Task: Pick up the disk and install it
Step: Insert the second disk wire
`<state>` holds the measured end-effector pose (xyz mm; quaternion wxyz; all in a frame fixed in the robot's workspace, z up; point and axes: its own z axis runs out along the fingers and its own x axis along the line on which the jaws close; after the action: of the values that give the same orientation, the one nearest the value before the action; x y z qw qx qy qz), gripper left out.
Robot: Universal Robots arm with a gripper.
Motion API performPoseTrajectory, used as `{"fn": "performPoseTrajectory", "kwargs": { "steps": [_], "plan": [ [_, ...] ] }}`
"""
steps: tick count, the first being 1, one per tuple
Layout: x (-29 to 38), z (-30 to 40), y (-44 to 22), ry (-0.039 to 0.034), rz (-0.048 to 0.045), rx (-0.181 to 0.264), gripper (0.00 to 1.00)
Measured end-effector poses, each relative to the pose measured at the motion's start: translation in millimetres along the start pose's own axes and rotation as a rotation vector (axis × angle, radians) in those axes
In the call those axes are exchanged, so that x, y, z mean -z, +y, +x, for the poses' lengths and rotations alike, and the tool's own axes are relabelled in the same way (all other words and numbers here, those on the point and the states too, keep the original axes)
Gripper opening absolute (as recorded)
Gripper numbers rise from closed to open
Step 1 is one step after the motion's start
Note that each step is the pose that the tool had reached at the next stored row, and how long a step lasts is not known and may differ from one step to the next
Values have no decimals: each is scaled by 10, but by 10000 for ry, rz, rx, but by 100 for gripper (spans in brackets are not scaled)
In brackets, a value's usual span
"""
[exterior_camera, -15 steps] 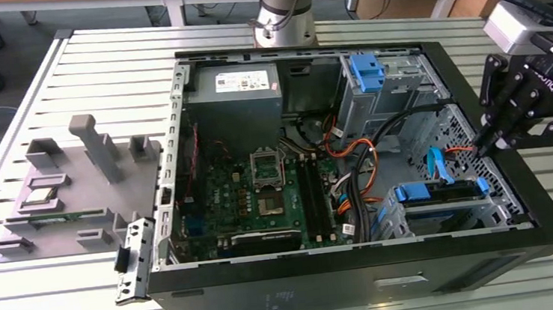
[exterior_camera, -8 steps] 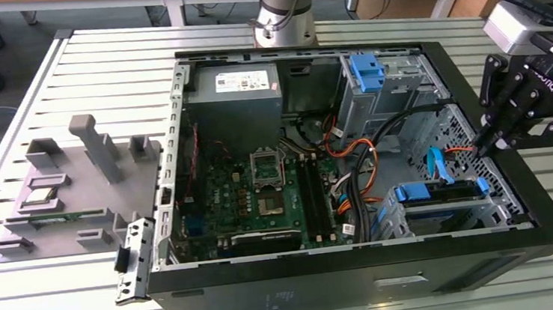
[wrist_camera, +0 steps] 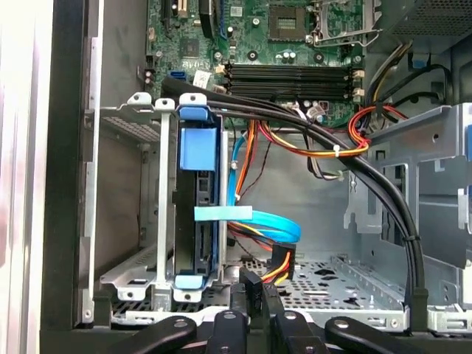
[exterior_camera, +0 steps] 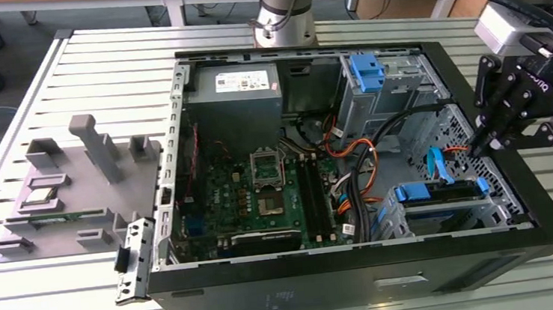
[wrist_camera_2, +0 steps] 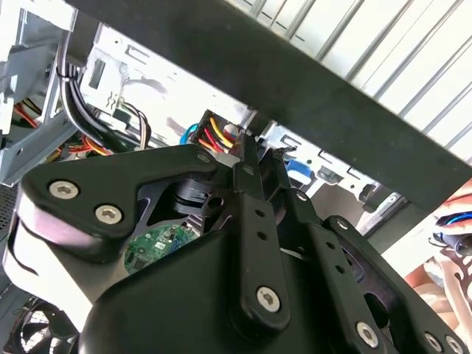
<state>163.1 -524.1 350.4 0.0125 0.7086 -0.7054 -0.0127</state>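
Your hand [exterior_camera: 488, 145] hangs slightly open, empty, over the case's drive-cage corner. The disk [exterior_camera: 442, 192] sits in its cage at seven o'clock, blue rails up.

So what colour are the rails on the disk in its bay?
Blue, clearest on the disk in the first wrist view.

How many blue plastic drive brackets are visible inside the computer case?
2. One bracket sits in the far bay beside the power supply; another holds the disk in the near cage. More may hide below.
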Motion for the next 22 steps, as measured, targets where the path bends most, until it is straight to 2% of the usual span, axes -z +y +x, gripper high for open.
{"fn": "performPoseTrajectory", "kwargs": {
  "steps": [4, 8, 10, 14, 22],
  "plan": [
    [-3, 0, 63, 0, 10, 0, 23],
    [-4, 0, 96, 4, 11, 0, 23],
    [-5, 1, 105, 31, 11, 0, 23],
    [-4, 5, 116, 144, 11, -3, 23],
    [-5, 5, 117, 147, 10, -5, 23]
  ]
}}
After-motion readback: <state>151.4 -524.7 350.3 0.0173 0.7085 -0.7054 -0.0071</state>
